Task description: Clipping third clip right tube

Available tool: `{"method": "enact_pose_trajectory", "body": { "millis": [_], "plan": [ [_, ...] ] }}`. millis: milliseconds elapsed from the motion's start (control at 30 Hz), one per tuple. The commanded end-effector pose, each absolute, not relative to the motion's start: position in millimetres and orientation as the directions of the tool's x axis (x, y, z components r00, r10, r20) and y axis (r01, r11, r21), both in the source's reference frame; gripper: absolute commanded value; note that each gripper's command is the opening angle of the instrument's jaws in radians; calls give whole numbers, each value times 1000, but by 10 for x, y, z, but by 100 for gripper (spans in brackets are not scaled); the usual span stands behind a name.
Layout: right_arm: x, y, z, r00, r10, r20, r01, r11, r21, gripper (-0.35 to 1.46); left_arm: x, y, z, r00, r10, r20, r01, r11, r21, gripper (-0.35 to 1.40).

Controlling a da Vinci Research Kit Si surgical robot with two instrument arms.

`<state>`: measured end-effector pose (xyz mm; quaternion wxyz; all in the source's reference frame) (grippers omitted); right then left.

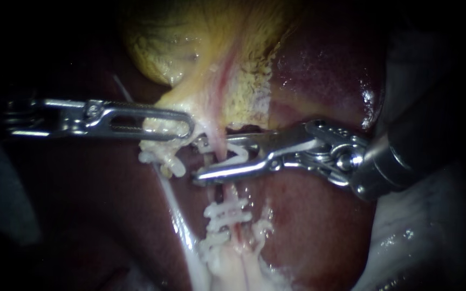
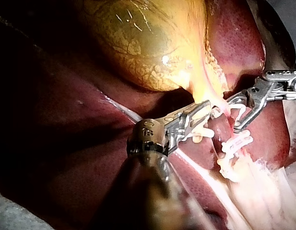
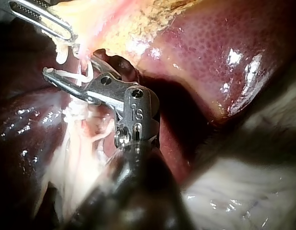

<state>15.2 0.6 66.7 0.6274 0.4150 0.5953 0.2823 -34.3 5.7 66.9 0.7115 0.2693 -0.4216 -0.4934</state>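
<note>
Left instrument (image 1: 182, 128): slim steel shaft enters level from the left, bent at the wrist. Its tool, a long slotted pair of jaws, is clamped on the pale yellow-white fatty tissue (image 1: 160, 143) just under the neck of the mottled yellow gallbladder (image 1: 163, 48). The tissue is bunched at the jaw tips.

Right instrument (image 1: 203, 158): thick dark shaft comes in from the right, dropping toward the scene. Its silver wrist is angled so the tool points leftward across the field. The jaws stand apart in a narrow V and carry a white plastic clip (image 1: 239, 155). The clip's legs lie against both jaws.

Right tube (image 1: 234, 194): a thin pinkish strand running from the gallbladder neck down over the dark red glossy liver (image 1: 319, 70). It passes through the V of the right tool, inside the clip, with one jaw on each side.

Farther down the same tube, two white clips (image 1: 227, 209) sit across it, close together and well clear of the jaws.

A whitish second tube (image 1: 176, 210) runs beside it on the left.

The left wrist view shows the two tools tip to tip, close but apart.
</note>
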Motion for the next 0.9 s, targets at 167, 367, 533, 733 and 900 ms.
{"method": "enact_pose_trajectory", "body": {
  "millis": [167,367,533,733,900],
  "plan": [
    [142,4,663,145,865,-480,123,466,876,-35,-344,57,669,157,-929,335,475,368,799,-35],
    [143,1,659,189,858,-478,99,468,878,-35,-343,58,670,158,-929,335,475,369,799,-35],
    [145,-2,657,189,857,-479,101,468,878,-35,-343,58,670,158,-929,335,475,369,799,-35],
    [144,-1,656,189,858,-478,101,467,878,-35,-343,58,670,158,-929,335,475,369,799,-35],
    [144,0,656,189,858,-478,101,467,878,-35,-343,58,670,158,-929,335,475,369,799,-35]
  ]
}}
